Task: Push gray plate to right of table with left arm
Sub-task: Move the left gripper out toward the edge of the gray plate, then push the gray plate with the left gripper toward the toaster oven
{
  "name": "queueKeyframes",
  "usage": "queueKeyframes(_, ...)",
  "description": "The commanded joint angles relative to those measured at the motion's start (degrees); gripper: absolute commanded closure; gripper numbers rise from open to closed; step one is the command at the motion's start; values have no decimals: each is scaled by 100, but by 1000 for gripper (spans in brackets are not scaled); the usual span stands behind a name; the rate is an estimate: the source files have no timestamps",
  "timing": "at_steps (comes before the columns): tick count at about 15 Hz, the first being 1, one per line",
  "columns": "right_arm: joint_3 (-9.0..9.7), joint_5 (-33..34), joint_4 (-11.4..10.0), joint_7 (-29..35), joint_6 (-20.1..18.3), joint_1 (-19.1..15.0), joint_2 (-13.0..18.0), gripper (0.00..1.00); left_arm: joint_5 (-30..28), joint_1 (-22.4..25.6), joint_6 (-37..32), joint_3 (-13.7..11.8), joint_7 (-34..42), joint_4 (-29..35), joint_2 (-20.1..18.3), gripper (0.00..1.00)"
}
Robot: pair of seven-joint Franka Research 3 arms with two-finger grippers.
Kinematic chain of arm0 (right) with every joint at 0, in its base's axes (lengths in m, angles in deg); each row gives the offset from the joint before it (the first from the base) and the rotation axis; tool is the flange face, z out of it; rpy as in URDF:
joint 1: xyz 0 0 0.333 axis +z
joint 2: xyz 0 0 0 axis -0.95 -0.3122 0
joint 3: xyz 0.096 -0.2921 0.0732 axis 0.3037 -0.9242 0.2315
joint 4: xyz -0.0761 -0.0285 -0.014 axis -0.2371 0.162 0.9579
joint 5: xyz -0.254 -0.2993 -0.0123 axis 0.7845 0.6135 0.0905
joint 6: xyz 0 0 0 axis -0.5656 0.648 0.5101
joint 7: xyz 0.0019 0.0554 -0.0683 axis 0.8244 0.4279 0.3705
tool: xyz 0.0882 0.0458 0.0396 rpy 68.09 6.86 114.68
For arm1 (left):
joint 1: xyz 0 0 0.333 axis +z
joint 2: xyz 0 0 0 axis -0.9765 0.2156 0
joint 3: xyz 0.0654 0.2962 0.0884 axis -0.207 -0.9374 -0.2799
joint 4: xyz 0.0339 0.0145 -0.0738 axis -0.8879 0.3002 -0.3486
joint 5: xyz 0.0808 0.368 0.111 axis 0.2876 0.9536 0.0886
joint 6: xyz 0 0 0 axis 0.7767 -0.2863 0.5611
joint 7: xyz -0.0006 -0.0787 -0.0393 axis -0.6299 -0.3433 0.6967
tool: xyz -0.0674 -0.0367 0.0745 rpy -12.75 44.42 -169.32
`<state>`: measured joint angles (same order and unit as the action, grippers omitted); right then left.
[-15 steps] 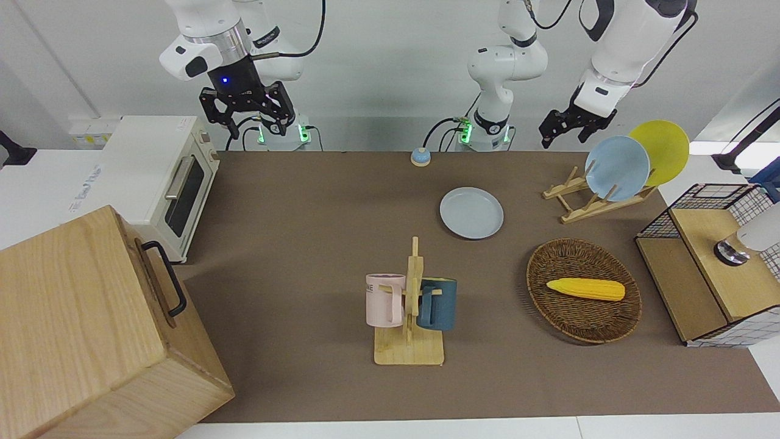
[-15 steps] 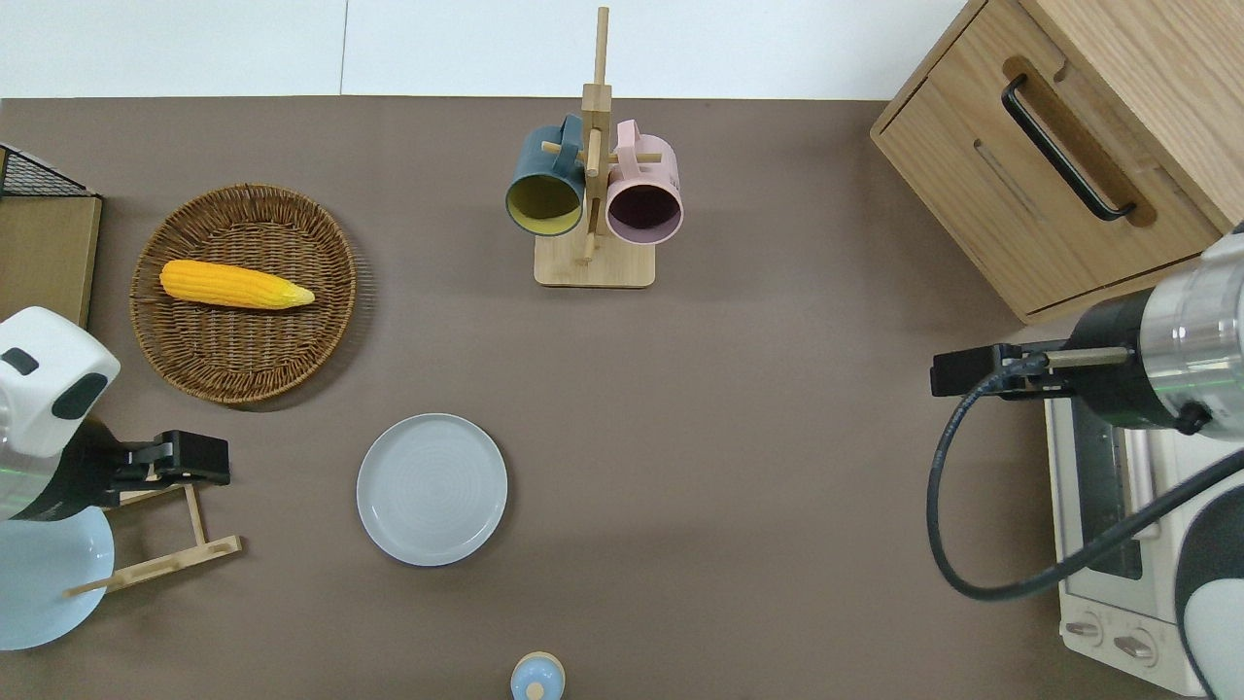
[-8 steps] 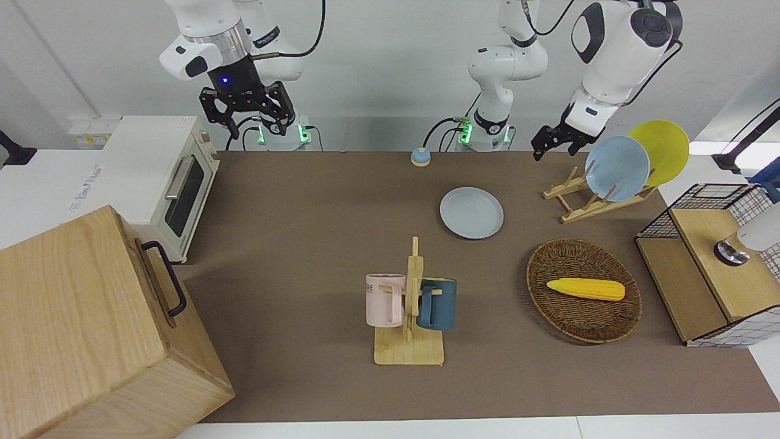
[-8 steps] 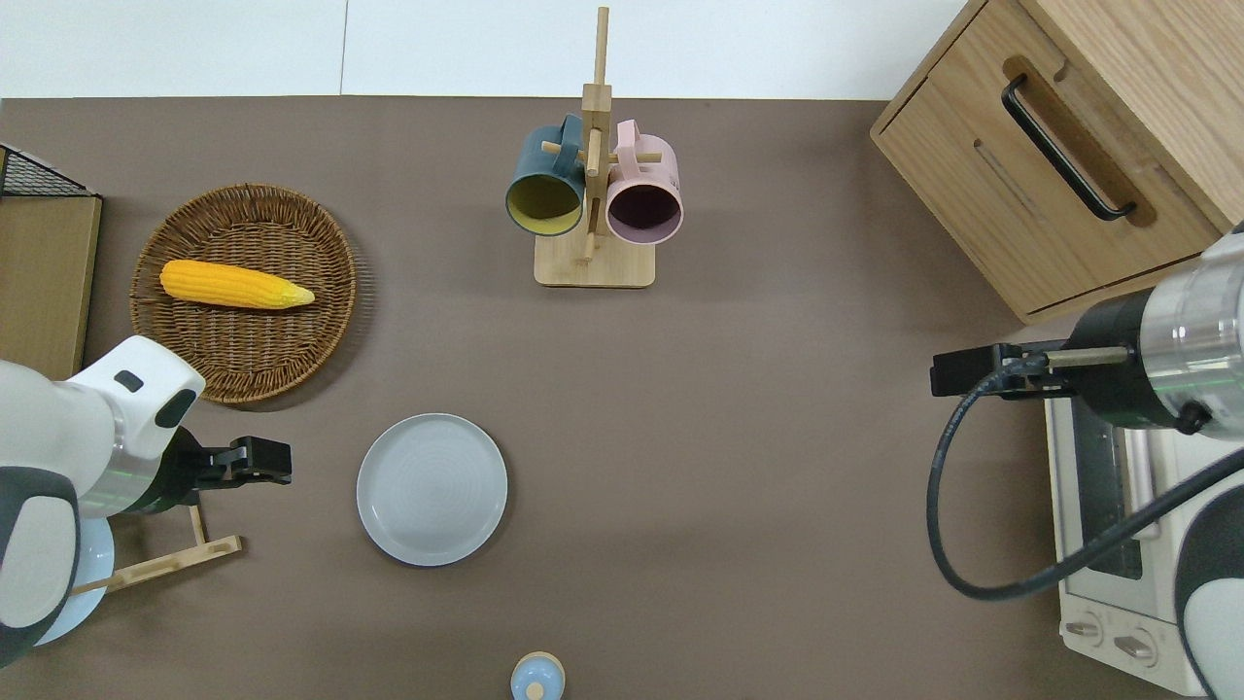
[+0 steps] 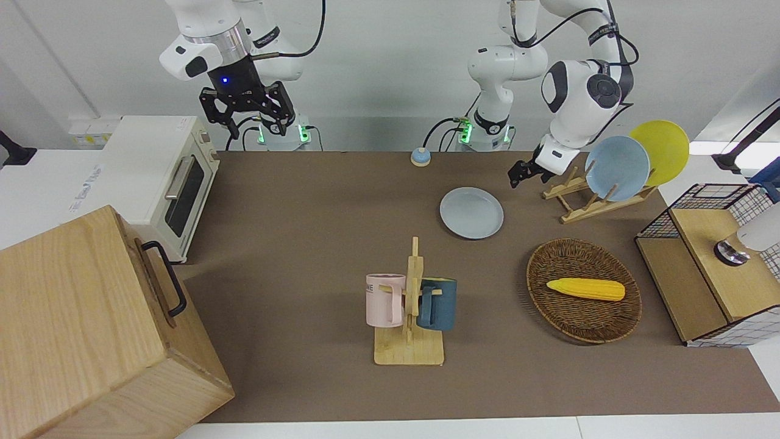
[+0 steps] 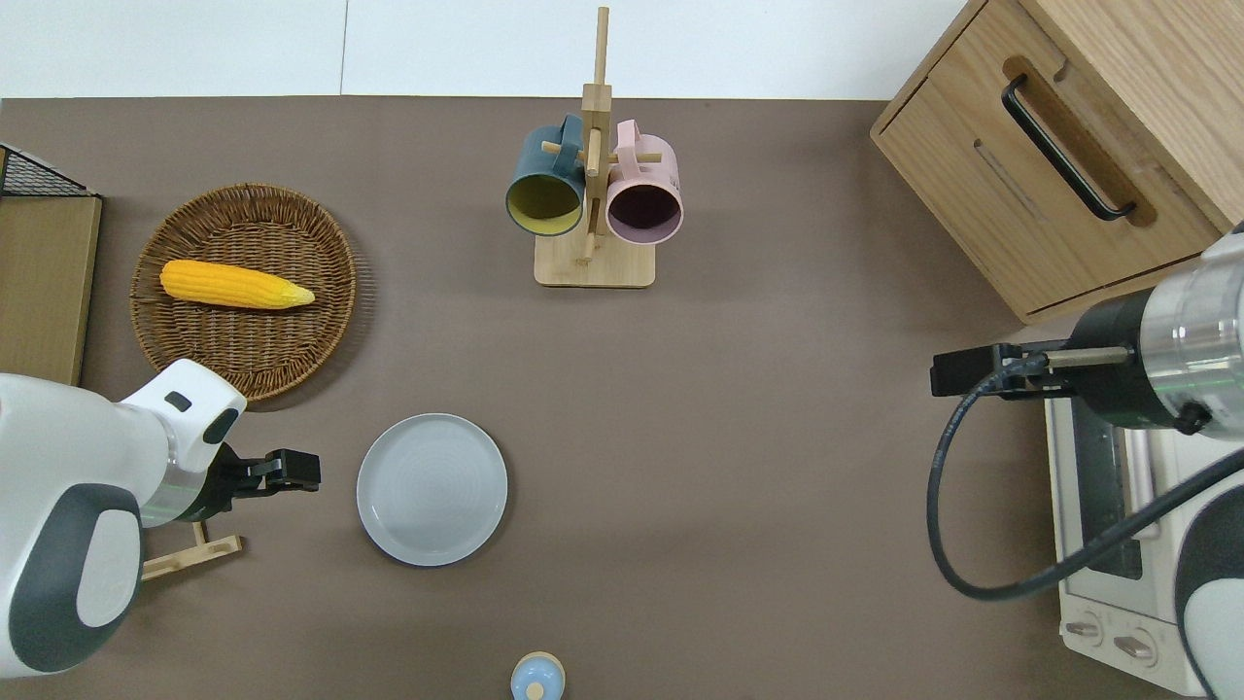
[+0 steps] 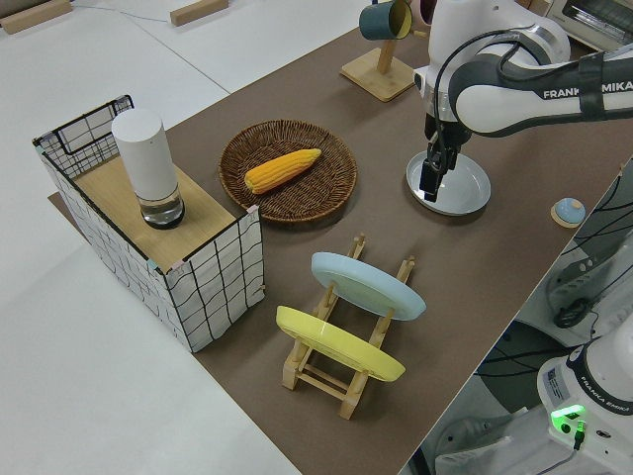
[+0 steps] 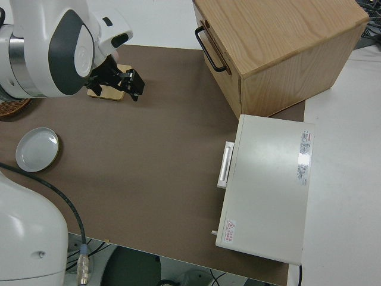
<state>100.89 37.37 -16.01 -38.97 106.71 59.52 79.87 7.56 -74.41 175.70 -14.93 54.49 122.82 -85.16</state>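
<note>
On the brown worktop (image 6: 739, 467) the wicker basket (image 6: 321, 321) with a corn cob (image 6: 233, 284) lies toward the left arm's end. The left end effector (image 6: 309, 471) hangs low just beside the gray plate (image 6: 431, 489), at the plate's edge that faces the left arm's end, not touching it; its fingers are wide open. The wooden dish rack (image 5: 585, 204), with a light-blue plate (image 5: 616, 167) and a yellow plate (image 5: 664, 149), stands beside that arm. The gray plate lies flat, nearer to the robots than the mug stand (image 6: 593, 262), which carries a teal mug (image 6: 544, 190) and a pink mug (image 6: 643, 199). The right arm is parked, its end effector (image 5: 247, 119) spread.
</note>
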Motion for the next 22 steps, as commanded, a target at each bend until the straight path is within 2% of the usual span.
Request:
queueKeyframes(1,23,-92,81,12,-31,-37,-36,5,-229,-155,368,-13,-10,435,-116,9)
queueKeyframes(7,23,-92,81,12,-31,-37,-36,5,-414,-507,1378,-13,-106,954,262,11)
queueKeyframes(11,23,-92,81,12,-31,-37,-36,5,-414,-569,1563,-13,-124,998,385,23)
queueKeyframes(13,23,-92,81,12,-31,-37,-36,5,-414,-569,1616,-13,-115,998,455,77)
queueKeyframes(15,23,-92,81,12,-31,-37,-36,5,-414,-560,1660,-13,-106,998,517,205)
queueKeyframes(18,23,-92,81,12,-31,-37,-36,5,-414,-525,1660,-13,-36,998,579,535)
queueKeyframes(22,23,-92,81,12,-31,-37,-36,5,-616,-551,1898,-13,-36,980,649,851)
